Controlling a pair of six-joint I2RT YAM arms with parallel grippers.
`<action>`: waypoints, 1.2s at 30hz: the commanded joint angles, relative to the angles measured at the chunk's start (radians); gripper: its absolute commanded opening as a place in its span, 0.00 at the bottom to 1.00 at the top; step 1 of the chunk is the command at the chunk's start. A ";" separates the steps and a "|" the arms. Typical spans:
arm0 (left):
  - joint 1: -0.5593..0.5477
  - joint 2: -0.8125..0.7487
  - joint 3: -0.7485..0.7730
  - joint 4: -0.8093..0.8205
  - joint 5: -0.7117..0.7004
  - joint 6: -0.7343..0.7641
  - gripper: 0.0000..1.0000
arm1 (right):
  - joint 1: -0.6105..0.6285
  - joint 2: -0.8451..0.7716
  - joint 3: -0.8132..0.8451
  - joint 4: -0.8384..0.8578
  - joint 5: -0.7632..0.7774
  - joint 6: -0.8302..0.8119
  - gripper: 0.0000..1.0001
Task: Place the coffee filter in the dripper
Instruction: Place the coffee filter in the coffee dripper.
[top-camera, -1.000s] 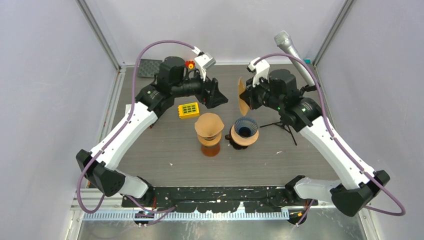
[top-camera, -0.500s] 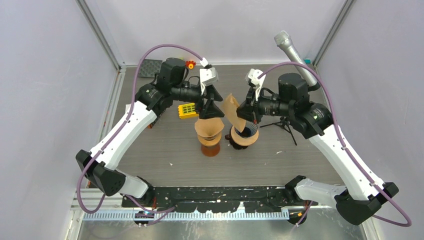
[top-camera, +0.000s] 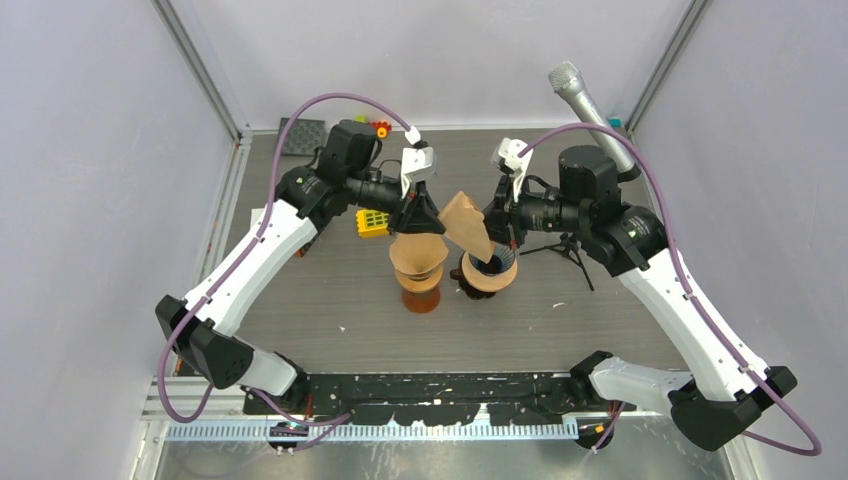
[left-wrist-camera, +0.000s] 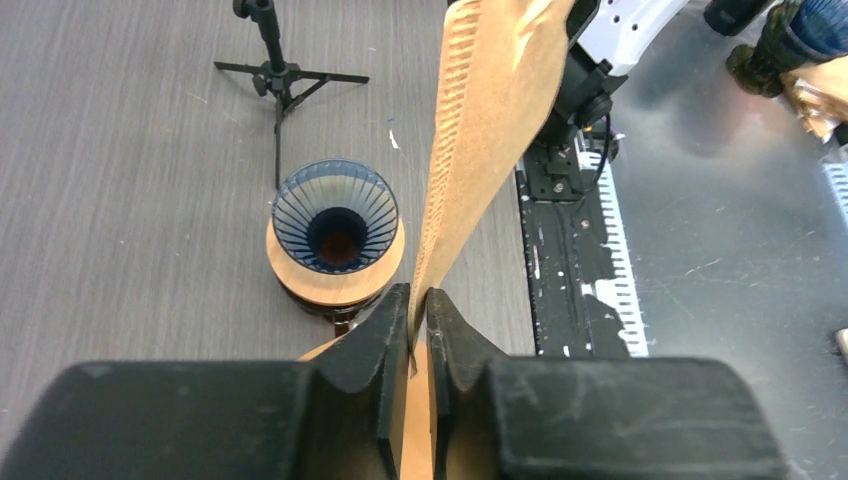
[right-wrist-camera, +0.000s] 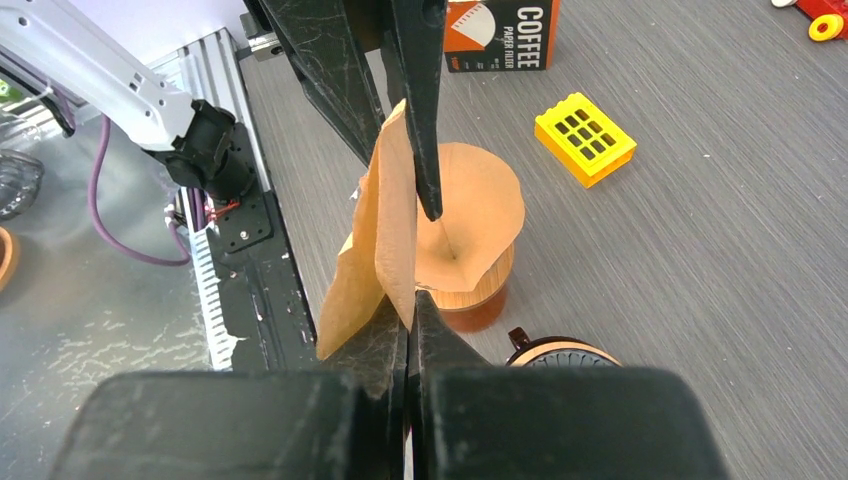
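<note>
Two grippers share one coffee filter (top-camera: 468, 222) in mid-air, just above the dripper (top-camera: 489, 262). Nearest the arm bases: dripper at centre-right, w/ a stack of filters (top-camera: 418, 250) on a wooden stand (top-camera: 421, 298) just beside it, at left. Held filter is folded flat; its long axis runs btwn the grippers, lower end dipping toward the dripper's mouth. Its left edge is pinched by the left gripper (top-camera: 436, 218), its right edge clamped tight by the right gripper (top-camera: 494, 232). Left wrist cam shows ribs inside the dripper that top cam shows less clearly. Right wrist cam alone shows a filter box (right-wrist-camera: 500, 30) farther back, past a yellow block (top-camera: 374, 221).
</note>
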 joint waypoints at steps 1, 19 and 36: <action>-0.001 -0.006 0.019 -0.010 0.045 0.024 0.09 | -0.006 -0.020 0.019 0.030 -0.004 0.000 0.00; 0.000 -0.006 -0.033 0.116 0.106 -0.077 0.00 | -0.005 0.013 -0.031 0.044 -0.083 -0.011 0.26; -0.001 0.003 -0.048 0.148 0.113 -0.093 0.07 | -0.005 0.005 -0.057 0.099 -0.001 0.042 0.00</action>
